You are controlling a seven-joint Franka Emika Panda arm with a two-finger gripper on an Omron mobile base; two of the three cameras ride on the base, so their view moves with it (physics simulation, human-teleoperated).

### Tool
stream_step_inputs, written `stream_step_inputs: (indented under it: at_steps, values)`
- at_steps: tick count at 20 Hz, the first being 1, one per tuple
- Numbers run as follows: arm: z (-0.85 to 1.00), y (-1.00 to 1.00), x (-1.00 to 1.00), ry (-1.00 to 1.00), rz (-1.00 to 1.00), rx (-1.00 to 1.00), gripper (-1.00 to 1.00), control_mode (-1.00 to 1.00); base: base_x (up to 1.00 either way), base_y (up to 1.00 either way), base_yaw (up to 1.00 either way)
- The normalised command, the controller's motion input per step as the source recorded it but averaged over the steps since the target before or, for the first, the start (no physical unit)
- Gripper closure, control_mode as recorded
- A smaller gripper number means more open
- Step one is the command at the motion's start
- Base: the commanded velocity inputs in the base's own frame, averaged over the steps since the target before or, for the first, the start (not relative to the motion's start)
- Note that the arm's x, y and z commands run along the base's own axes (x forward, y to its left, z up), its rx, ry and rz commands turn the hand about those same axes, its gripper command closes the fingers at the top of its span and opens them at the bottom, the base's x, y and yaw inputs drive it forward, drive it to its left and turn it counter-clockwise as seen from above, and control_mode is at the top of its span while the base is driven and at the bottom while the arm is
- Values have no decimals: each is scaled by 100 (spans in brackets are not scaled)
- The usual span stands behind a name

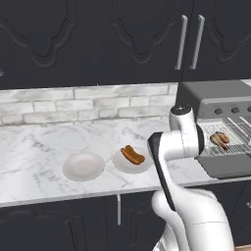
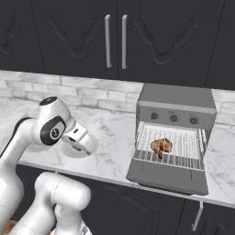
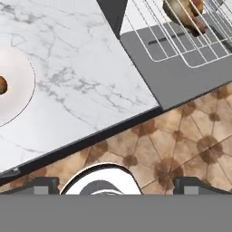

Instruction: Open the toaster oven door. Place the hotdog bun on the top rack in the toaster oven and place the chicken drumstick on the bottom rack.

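With the toaster oven door (image 2: 167,176) folded down flat, I see my fingers (image 3: 43,186) spread wide and holding nothing, poised over the counter edge (image 3: 81,145) and the tiled floor (image 3: 181,149). Ahead of the fingers and off to one side, the chicken drumstick (image 2: 161,146) lies on a pulled-out wire rack (image 2: 183,149) inside the toaster oven (image 2: 176,103); which rack it is I cannot tell. On the other side of the fingers, the hotdog bun (image 1: 133,155) rests on a white plate (image 1: 122,164), with a second white plate (image 1: 83,165) just beyond it.
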Motion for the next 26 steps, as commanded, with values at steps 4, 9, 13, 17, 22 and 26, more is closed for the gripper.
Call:
stream_step_inputs:
  at_steps: [4,9,13,17,22,26]
  values:
    - [0,5,65,4,39,-1,-100,-100,0,0,0]
    - [0,9,60,4,42,0,-100,-100,0,0,0]
    - [-21,39,19,-1,35,0,-100,-100,0,0,0]
    - [-37,47,0,-11,17,0,-100,-100,0,0,0]
    - [-28,19,4,-9,3,0,-100,-100,0,0,0]
    - [-15,0,26,-1,1,2,-100,-100,0,0,0]
